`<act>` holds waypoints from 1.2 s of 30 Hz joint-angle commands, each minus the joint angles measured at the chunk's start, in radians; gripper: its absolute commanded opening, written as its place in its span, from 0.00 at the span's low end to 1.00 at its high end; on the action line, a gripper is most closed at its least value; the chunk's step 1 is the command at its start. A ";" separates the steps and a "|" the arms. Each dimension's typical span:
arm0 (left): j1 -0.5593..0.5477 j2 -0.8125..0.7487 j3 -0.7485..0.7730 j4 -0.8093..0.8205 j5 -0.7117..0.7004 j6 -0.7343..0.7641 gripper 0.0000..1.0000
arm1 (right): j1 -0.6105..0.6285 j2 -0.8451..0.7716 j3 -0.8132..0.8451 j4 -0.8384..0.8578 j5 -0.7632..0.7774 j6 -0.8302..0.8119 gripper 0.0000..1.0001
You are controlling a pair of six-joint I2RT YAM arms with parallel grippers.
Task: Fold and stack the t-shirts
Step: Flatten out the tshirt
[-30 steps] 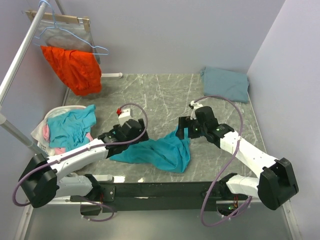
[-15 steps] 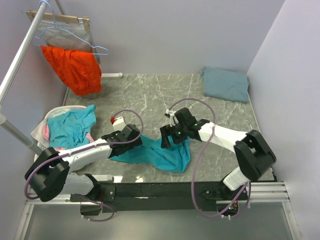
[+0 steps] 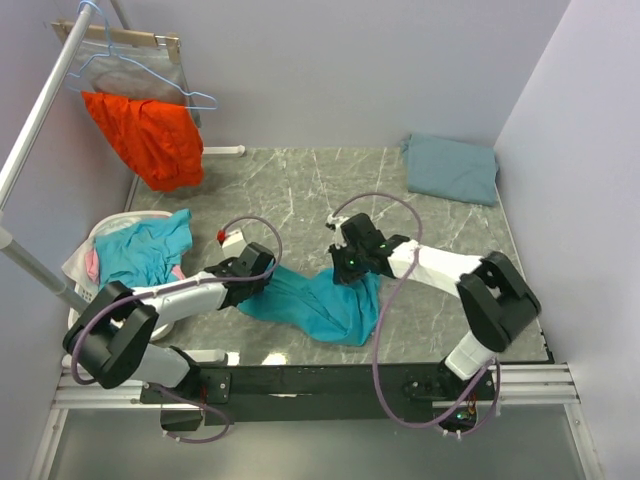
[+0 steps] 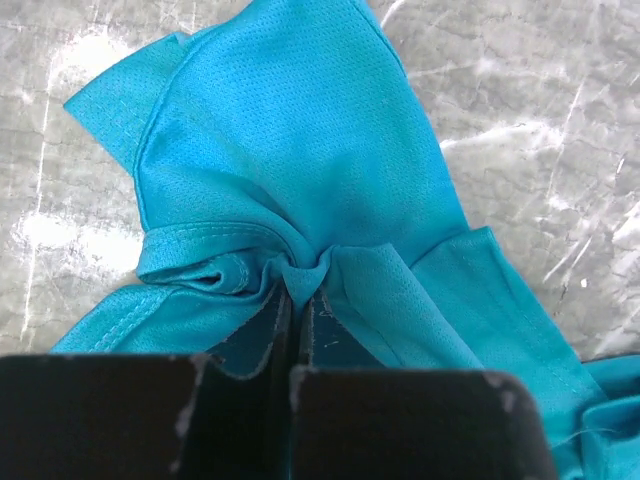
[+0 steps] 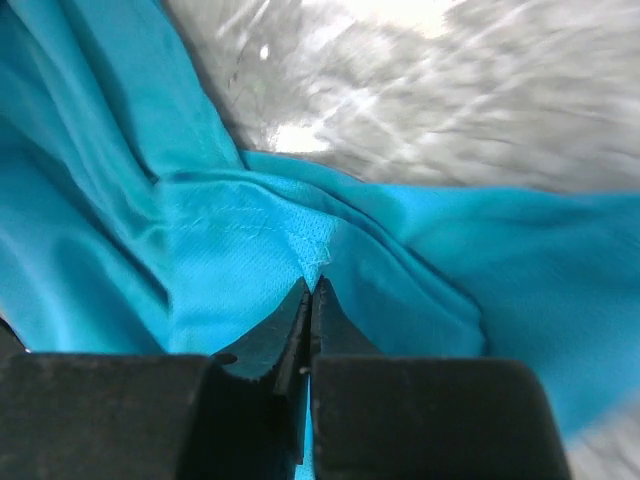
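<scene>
A bright teal t-shirt (image 3: 320, 305) lies crumpled on the marble table between my two arms. My left gripper (image 3: 262, 272) is shut on a pinch of its cloth at the left edge; in the left wrist view the teal t-shirt (image 4: 290, 160) bunches into the left gripper (image 4: 299, 290). My right gripper (image 3: 345, 268) is shut on a fold near the shirt's upper right; the right wrist view shows the teal t-shirt (image 5: 250, 250) pinched at the tips of the right gripper (image 5: 311, 290). A slate grey-blue t-shirt (image 3: 452, 168) lies folded at the far right corner.
A white basket (image 3: 85, 262) at the left holds more teal and pink cloth. An orange-red garment (image 3: 145, 135) hangs from a rack (image 3: 40, 110) at the far left, with a blue hanger (image 3: 150, 75) above it. Walls close in at the back and right.
Both grippers came down and to the left onto the teal t-shirt and closed on its cloth; a second ago they stood open. The shirt's upper edge has bunched toward the grips.
</scene>
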 commanded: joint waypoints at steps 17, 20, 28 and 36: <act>0.007 -0.471 0.170 -0.292 -0.111 0.095 0.01 | -0.157 -0.709 -0.017 -0.239 0.768 0.123 0.00; 0.008 -0.479 0.138 -0.284 -0.071 0.101 0.04 | -0.226 -0.735 -0.012 -0.300 0.737 0.198 0.00; -0.027 -0.494 0.046 -0.463 0.139 -0.063 0.11 | -0.197 -0.830 -0.082 -0.554 0.568 0.480 0.00; -0.064 -0.614 0.064 -0.488 0.234 -0.140 1.00 | -0.168 -0.962 -0.041 -0.656 0.601 0.559 0.74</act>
